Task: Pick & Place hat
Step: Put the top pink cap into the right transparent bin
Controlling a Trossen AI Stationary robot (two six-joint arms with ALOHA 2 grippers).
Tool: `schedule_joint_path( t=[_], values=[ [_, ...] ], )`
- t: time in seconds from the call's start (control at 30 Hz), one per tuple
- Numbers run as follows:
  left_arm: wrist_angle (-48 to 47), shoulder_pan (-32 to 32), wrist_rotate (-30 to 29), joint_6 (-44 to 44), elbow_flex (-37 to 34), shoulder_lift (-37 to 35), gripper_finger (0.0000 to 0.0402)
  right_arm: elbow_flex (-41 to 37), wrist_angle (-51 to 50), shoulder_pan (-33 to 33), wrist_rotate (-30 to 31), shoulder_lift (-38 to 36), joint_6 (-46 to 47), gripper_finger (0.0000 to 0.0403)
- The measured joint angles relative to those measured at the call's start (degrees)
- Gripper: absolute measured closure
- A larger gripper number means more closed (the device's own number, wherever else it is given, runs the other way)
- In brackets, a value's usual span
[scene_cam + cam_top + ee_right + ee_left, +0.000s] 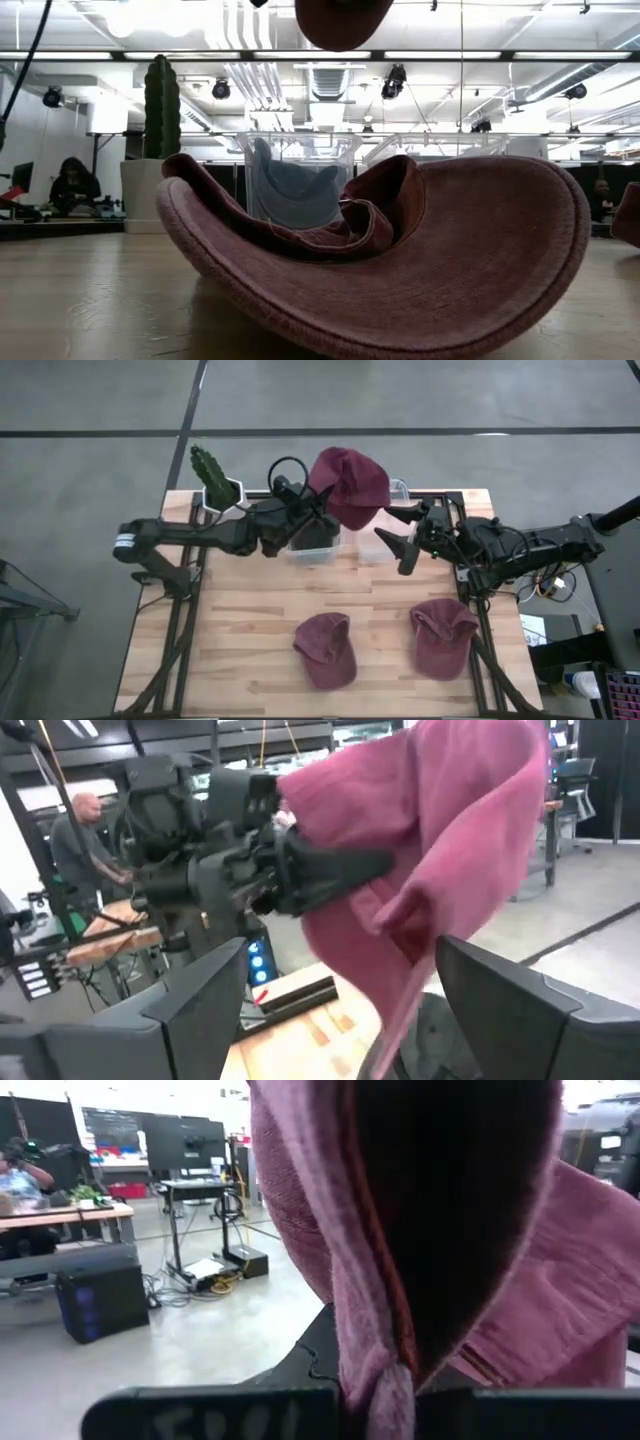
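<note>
Near edge of the wooden table (250,620): two maroon caps lie flat, the left cap (326,649) near centre and the right cap (442,636) beside the right rail, well apart from each other. Only the low view shows the left cap (400,260) curling brim-up, hiding most of the table behind it.

Mid table is bare wood between these caps and the far bins.

Far side: the left gripper (318,510) reaches in from the left, clamped on a third maroon hat (349,485) held above the dark-lined clear bin (312,540). The left wrist view shows the fabric (380,1380) pinched between its fingers. The right gripper (398,532) reaches in from the right, fingers (520,1010) spread apart, just beside the hanging hat, over a second clear bin (390,495).

Far left corner: a potted cactus (212,475).
</note>
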Motion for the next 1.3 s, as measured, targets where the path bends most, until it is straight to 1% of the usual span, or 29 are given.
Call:
schedule_joint_path(
  t=[0.23, 0.47, 0.73, 0.87, 1.1, 1.3],
  values=[
    [-0.1, 0.2, 0.6, 3.1, 5.2, 2.2, 0.0389, 0.0, 0.9, -0.3, 5.7, 1.3, -1.5, 0.0089],
    [-0.9, 0.1, 0.4, 2.1, 4.8, 1.9, 0.0389, 0.0, 3.2, -0.2, 8.5, 1.4, -4.6, 0.0087],
    [-2.0, -0.3, 1.1, -1.1, 4.8, 2.0, 0.0389, 0.0, 6.2, -0.8, 8.7, 1.3, -7.1, 0.0087],
    [-2.0, -0.7, 2.1, -2.1, 4.8, 2.0, 0.0389, 0.0, 6.6, -2.1, 8.6, 1.3, -5.7, 0.0090],
    [-2.0, -0.8, 2.1, -2.1, 4.8, 2.0, 0.0389, 0.0, 9.0, -2.9, 7.9, 1.3, -5.1, 0.0085],
    [-2.0, -0.8, 2.5, -3.2, 4.7, 2.0, 0.0389, 0.0, 11.7, -3.4, 6.5, 1.8, -3.5, 0.0093]
  ],
)
